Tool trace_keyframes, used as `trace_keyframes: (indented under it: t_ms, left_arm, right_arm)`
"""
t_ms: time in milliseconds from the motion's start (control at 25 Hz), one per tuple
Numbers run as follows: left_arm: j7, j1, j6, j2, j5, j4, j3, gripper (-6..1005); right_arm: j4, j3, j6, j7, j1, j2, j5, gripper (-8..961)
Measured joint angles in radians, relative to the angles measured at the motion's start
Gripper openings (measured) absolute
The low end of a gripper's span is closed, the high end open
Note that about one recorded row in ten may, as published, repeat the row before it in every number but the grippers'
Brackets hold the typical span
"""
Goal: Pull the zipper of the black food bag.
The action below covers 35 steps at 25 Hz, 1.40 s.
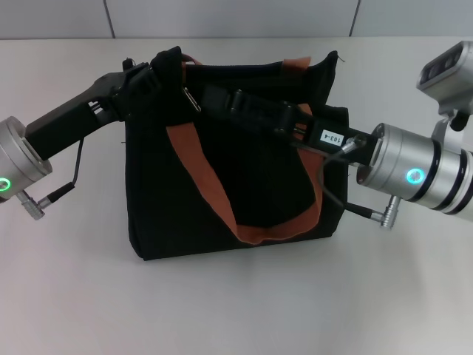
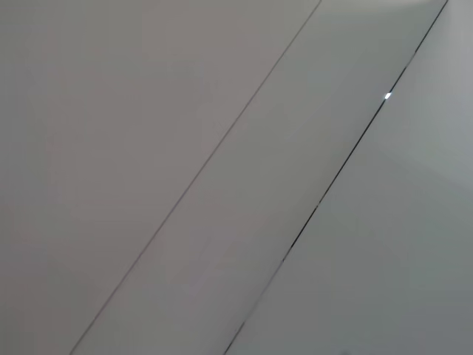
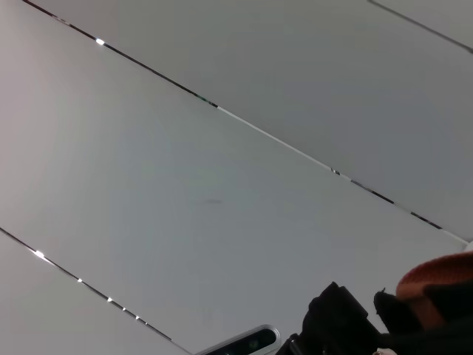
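Nearest us, we are seeing a wide bare stretch of the white table (image 1: 244, 310) lying in front of the black food bag (image 1: 177, 207), open on both sides as well. The bag is standing upright at the middle of the table, its lower front edge running slightly tilted, and one rust-brown handle (image 1: 222, 200) is drooping in a loop over the front panel.

Our left gripper (image 1: 151, 70) is reaching in from the left, forearm angled upward toward the bag's top left corner, and it is pressing against the fabric there; we cannot tell whether its fingers are clamped or spread. Our right gripper (image 1: 222, 100) is stretching nearly level from the right across the bag's top edge, its black body lying over the opening; its fingers are lost against the black fabric, so we cannot tell their state either. The zipper (image 1: 191, 98) is showing as a small silver tab on the top edge, between the two grippers.

Behind the bag a narrower strip of table is running to the grey wall (image 1: 236, 16).
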Motion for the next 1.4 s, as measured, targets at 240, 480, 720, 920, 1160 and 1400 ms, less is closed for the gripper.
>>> trace_keyframes:
  t_ms: [240, 480, 720, 920, 1160, 1400]
  left_arm:
    - [0.000, -0.006, 0.032, -0.001, 0.000, -0.001, 0.000, 52]
    - [0.000, -0.009, 0.037, -0.003, 0.000, -0.001, 0.000, 54]
    - [0.000, -0.011, 0.038, -0.003, 0.000, -0.001, 0.000, 56]
    - [0.001, -0.016, 0.038, -0.003, 0.000, -0.002, 0.000, 58]
    - [0.001, -0.018, 0.033, -0.003, 0.000, -0.002, 0.009, 60]
    - [0.001, -0.021, 0.031, -0.003, -0.001, -0.001, 0.009, 62]
  right_arm:
    - [0.004, 0.005, 0.020, 0.002, 0.017, 0.011, -0.003, 726]
    - [0.014, -0.001, 0.009, 0.000, 0.024, 0.012, -0.008, 725]
    - [0.010, -0.001, 0.043, 0.009, 0.023, 0.011, -0.009, 724]
    - [0.023, -0.012, 0.050, 0.013, 0.036, 0.011, -0.009, 724]
    - [0.023, -0.019, 0.031, 0.005, 0.035, 0.012, -0.007, 723]
    - [0.021, -0.023, 0.011, -0.009, 0.040, 0.013, -0.009, 724]
